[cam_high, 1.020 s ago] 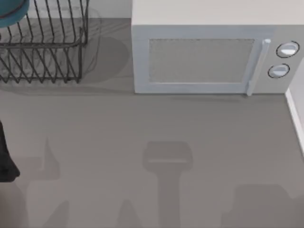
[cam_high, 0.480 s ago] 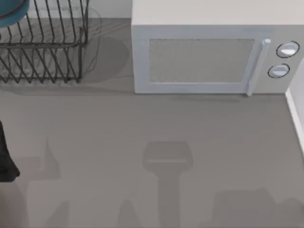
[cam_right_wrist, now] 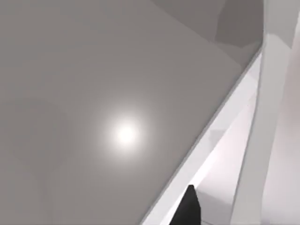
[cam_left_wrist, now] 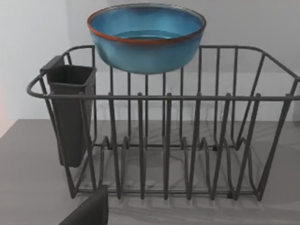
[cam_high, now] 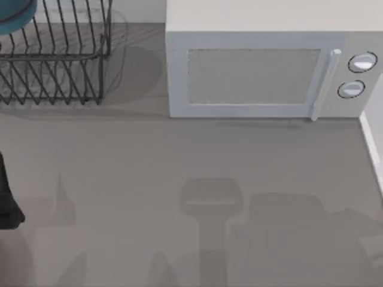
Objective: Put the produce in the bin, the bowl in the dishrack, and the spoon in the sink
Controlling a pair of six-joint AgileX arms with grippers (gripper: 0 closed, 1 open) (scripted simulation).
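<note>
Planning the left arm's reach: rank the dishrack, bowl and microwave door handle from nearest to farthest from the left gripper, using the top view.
From the left gripper at the table's left edge:
1. Dishrack, back left.
2. Bowl, over the rack's middle.
3. Microwave door handle, back right.

On the grey table, the broad shadow at about five o'clock in the top view has spread. A second ago it was a small patch near the lower edge; now it reaches up and leftward, meeting the T-shaped shadow near six o'clock.
</note>
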